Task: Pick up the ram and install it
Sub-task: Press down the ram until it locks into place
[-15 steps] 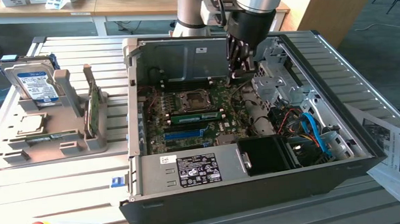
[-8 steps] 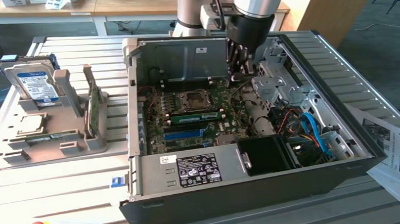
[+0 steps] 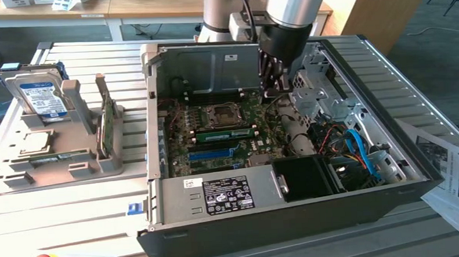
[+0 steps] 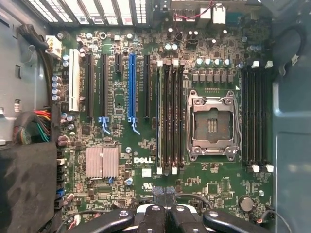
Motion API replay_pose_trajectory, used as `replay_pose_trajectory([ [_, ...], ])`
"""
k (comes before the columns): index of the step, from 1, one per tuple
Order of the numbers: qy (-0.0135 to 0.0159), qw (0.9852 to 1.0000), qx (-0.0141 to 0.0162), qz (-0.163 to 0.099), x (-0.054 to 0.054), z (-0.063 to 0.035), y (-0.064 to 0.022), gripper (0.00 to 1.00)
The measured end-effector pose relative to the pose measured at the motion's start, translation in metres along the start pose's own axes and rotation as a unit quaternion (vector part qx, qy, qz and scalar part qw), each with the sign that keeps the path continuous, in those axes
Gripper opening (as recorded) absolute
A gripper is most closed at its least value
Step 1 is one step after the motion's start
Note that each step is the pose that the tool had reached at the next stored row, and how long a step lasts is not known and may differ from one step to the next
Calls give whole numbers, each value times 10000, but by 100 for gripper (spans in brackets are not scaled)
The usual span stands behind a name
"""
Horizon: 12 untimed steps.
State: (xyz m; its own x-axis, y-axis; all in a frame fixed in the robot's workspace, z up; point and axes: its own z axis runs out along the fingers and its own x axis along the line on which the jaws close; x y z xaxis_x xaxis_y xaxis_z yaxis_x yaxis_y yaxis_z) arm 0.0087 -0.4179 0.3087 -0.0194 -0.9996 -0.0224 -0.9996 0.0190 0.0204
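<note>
A: Gripper (image 3: 273, 93)?
B: Jaws pressed together, nothing held. It hangs inside the case (image 3: 334, 217) over the board (image 4: 194, 187).
A: Ram?
B: Ram (image 3: 223, 134) stands on edge in a slot, lower than the gripper and off to one side, between socket (image 3: 221, 114) and blue slot (image 3: 214, 155). Can't tell if it's latched.
A: Handling?
B: My guess is light, stiff and thin, with fragile chips. Pinch the long top edge mid-length, pads on the flat faces, no twisting.
A: Room?
B: Tight. Empty slots just beside the ram, drive cage (image 3: 317, 95) close by the gripper, cables (image 3: 358, 146) nearby, case walls all round.
</note>
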Motion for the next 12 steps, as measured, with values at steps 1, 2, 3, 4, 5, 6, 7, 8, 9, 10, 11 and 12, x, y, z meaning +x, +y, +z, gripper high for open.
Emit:
replay_pose_trajectory([
  [1,0,10000,0,0,1,16,0,11],
  [2,-1,10000,0,0,0,32,-1,11],
  [3,0,10000,0,0,1,47,-1,11],
  [4,0,10000,0,0,2,62,-1,11],
  [5,0,10000,0,0,2,78,-1,11],
  [6,0,10000,0,0,2,93,-2,11],
  [7,0,10000,0,0,3,108,-2,11],
  [8,0,10000,0,0,3,122,-2,11],
  [9,0,10000,0,0,3,135,-2,11],
  [10,-1,10000,0,0,3,149,-3,11],
  [11,-1,10000,0,0,4,161,-3,11],
  [12,0,10000,0,0,4,175,-3,11],
])
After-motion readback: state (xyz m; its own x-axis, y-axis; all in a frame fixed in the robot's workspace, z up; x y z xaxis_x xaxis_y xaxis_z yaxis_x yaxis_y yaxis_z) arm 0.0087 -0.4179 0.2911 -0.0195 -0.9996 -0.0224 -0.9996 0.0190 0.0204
